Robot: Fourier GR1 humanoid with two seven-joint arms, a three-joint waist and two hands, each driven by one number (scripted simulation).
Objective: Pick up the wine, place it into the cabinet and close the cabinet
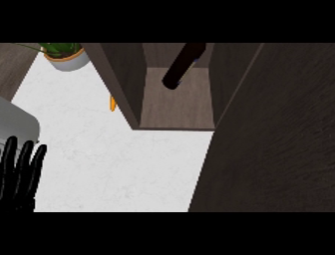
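Observation:
The wine bottle [179,67] is a dark, slim shape leaning inside the open cabinet, its base on the brown shelf [176,107]. The cabinet's dark side wall [122,79] stands to the left of it. A large dark door panel [281,139] fills the right side of the view and stands swung open. My left hand [12,172] rests at the lower left edge with its fingers straight and pointing up, holding nothing. My right hand does not show anywhere.
A potted green plant [64,52] stands at the back left of the white counter [119,164]. A small orange thing [112,103] peeks out beside the cabinet's left wall. A grey rounded object [1,119] sits at the left edge.

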